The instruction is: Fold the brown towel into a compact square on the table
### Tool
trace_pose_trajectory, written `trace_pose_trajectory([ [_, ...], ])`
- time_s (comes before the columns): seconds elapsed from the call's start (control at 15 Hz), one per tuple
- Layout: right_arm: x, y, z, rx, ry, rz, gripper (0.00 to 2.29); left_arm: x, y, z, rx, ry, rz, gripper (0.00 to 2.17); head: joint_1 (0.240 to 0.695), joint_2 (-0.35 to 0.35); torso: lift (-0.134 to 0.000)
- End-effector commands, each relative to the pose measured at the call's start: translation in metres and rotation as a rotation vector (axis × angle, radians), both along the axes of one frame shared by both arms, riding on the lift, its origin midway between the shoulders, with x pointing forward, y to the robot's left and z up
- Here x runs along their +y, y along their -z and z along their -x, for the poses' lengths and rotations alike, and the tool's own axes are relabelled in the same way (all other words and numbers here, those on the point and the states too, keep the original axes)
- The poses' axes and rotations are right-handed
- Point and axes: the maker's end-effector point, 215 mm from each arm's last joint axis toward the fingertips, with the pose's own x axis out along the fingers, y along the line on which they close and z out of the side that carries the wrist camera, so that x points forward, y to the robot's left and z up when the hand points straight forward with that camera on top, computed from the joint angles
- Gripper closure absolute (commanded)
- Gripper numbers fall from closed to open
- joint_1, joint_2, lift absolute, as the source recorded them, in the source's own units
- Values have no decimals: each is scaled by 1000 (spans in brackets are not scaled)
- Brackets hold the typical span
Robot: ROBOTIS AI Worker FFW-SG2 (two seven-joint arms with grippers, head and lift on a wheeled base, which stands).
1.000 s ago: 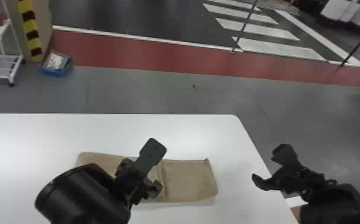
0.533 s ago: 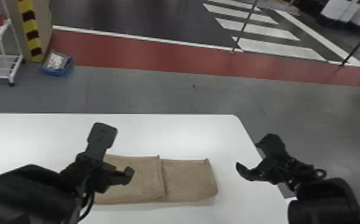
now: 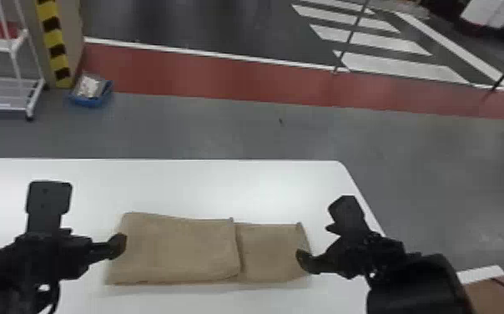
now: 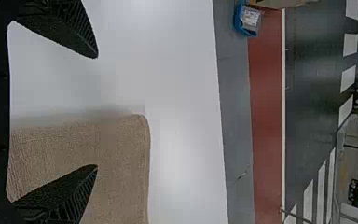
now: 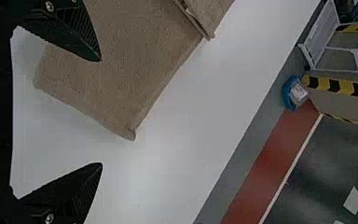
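The left gripper (image 3: 83, 221) has swung left, from above the brown towel (image 3: 180, 250) to its left end, while the right gripper (image 3: 323, 234) has moved inward to the right end. Both stand open and hold nothing. In the wrist views their black fingers (image 4: 67, 193) taper to blunt tips, with fine ridges along the inner faces. At each end, one finger overlaps the cloth in view and the other is over bare tabletop.

The towel lies between the grippers, a long rectangle of soft, finely napped fabric. Its left part is a broader, thicker folded layer, ending in a raised edge; the narrower flap runs on to the right, one far corner poking up slightly. Beneath is a smooth white table (image 3: 180, 179) with a rounded corner; beyond, grey floor (image 3: 205, 125) and a red band (image 3: 205, 75).
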Motion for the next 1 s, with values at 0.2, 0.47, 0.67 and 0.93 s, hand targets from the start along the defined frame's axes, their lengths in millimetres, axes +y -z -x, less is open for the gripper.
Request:
trace_pose_trajectory([
  [0.2, 63, 1, -16, 70, 113, -131, 83, 6, 19, 19, 11, 1, 9, 39, 695, -202, 0],
  [0.47, 99, 24, -18, 154, 141, -171, 97, 7, 28, 29, 17, 4, 20, 39, 695, -159, 0],
  [0.67, 103, 40, -7, 202, 161, -171, 124, 6, 27, 28, 12, 10, 25, 39, 695, -131, 0],
  [0.93, 113, 48, -7, 219, 165, -178, 124, 4, 27, 29, 13, 15, 30, 39, 695, -119, 0],
])
